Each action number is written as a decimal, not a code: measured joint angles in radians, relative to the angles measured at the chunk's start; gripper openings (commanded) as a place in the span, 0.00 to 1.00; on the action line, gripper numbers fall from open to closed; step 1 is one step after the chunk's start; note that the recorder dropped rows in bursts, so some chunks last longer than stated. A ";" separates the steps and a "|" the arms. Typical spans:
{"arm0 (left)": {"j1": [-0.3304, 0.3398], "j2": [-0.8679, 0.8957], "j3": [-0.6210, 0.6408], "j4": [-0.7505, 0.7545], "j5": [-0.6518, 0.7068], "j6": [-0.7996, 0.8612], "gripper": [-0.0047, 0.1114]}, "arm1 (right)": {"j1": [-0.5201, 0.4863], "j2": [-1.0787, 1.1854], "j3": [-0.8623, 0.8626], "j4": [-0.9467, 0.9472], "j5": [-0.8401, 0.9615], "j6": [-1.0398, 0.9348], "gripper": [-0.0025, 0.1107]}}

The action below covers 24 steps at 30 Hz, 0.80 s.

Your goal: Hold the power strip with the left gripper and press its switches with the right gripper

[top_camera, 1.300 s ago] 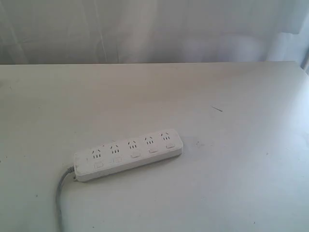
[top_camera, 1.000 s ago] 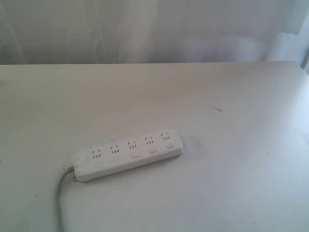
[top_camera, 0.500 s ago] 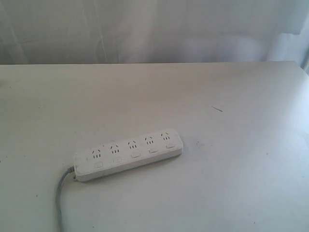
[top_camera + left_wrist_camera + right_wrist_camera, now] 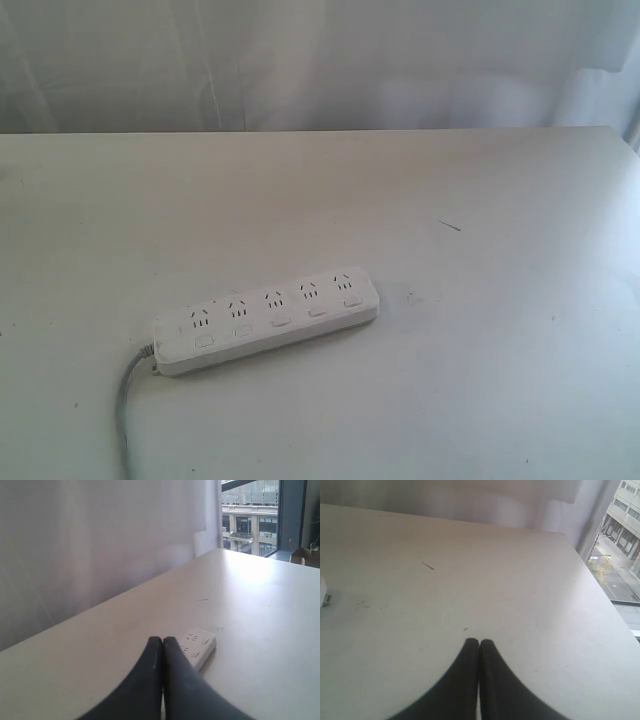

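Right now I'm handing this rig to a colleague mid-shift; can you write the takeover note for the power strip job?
Power strip: flat on the table, nothing gripping it, grey cord leaving its left end in the exterior view.
Left claw: shut, empty, the strip's cordless end well off from its tips.
Right claw: shut, empty, above the table, apart from the strip.
Done: nothing yet.
Left: hold the strip with the left claw, press the five switches with the right.

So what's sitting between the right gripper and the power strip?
Only bare table: the right wrist view shows just faint smudges between the shut right gripper and the power strip, whose end shows at the picture's edge.
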 measured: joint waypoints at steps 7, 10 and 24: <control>0.000 0.000 -0.007 -0.017 0.041 -0.038 0.04 | 0.000 0.000 0.000 0.000 0.000 0.000 0.02; 0.000 0.000 -0.007 -0.020 0.047 -0.043 0.04 | 0.000 0.000 0.000 0.000 0.000 0.000 0.02; 0.000 0.000 -0.007 -0.101 0.062 -0.043 0.04 | 0.000 0.000 0.000 0.000 0.000 0.000 0.02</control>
